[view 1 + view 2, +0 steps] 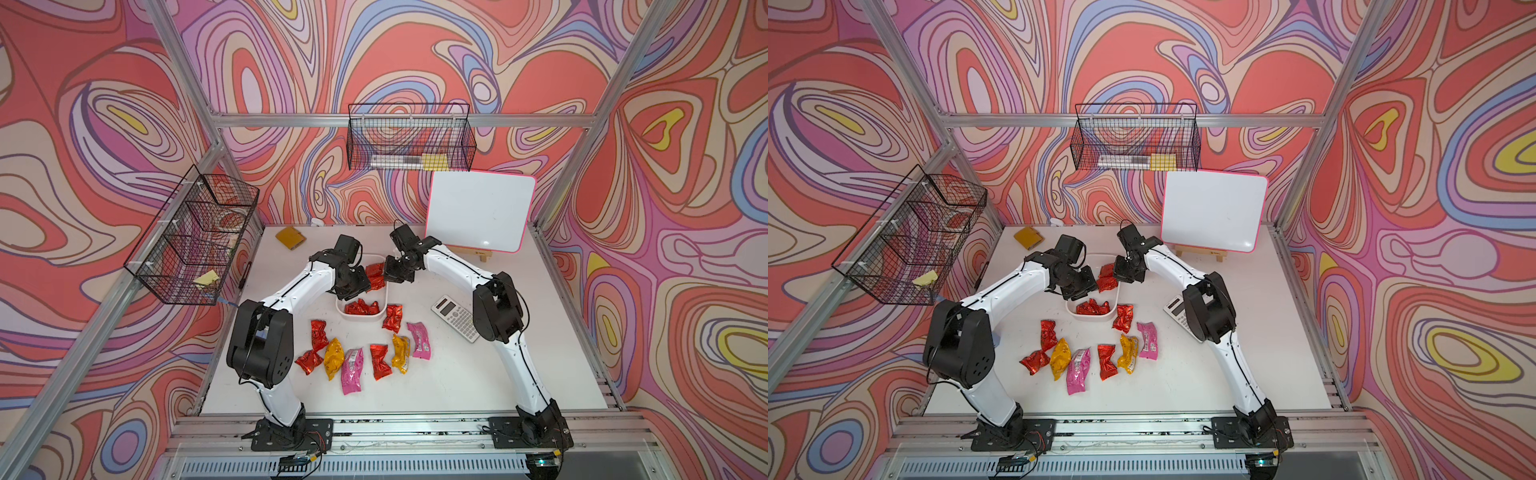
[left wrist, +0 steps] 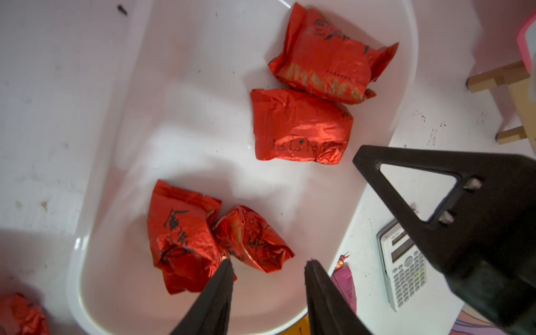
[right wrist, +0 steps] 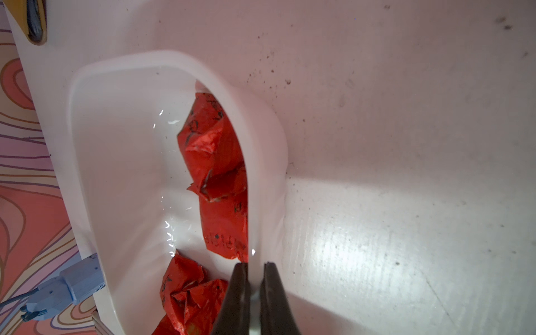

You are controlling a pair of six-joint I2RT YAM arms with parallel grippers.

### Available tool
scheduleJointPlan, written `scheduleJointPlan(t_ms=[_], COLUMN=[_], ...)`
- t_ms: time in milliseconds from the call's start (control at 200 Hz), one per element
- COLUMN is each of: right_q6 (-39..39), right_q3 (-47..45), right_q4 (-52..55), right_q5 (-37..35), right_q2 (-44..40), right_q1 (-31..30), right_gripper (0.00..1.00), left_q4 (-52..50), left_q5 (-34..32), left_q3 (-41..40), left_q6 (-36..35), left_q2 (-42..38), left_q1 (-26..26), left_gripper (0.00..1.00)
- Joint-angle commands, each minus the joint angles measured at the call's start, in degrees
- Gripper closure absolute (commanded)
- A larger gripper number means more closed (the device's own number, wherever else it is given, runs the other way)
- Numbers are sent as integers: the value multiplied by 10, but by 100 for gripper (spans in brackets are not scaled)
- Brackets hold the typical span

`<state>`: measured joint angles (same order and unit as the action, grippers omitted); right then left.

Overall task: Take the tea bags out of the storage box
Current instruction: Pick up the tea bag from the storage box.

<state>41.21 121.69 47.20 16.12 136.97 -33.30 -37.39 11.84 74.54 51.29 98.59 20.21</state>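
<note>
Tea bags, four crinkled red foil sachets, are observed inside the storage box, a smooth white plastic tub with rounded corners. Eight more, in red, orange-yellow and pink, are spread on the tabletop near it. The left hand is poised open over the box, gripping nothing. The right hand is clamped on the box's thin rim.

Robot lab test cell: two arms bolted to alu. rail at white bench, boxed in by alu. frame w/ swirl-print backdrop walls, wire baskets hung on frame.
</note>
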Motion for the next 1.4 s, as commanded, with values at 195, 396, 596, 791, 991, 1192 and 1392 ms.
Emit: scheduleJointPlan(t_ms=[195,396,596,791,991,1192,1392], right_q6=[3,4,6,4,0,-16,-50], right_q3=[15,14,15,15,16,32,47], right_q4=[20,16,15,19,19,30,53], right_q5=[-8,-8,-9,-12,-13,-17,-23], right_q2=[19,19,19,16,17,30,43], right_q1=[3,3,3,3,3,6,26], right_gripper=[96,96,96,96,96,98,99], left_q4=[49,-19,2,31,28,7,-49], left_q5=[27,-22,-14,-2,-16,-39,-82], left_q3=[-16,-2,-19,-23,-20,-2,36], left_q6=[253,278,295,299,294,257,168], left_q2=[36,35,47,80,78,51,-3], left_q1=[31,34,34,33,34,34,34], left_gripper=[54,53,53,65,90,100,100])
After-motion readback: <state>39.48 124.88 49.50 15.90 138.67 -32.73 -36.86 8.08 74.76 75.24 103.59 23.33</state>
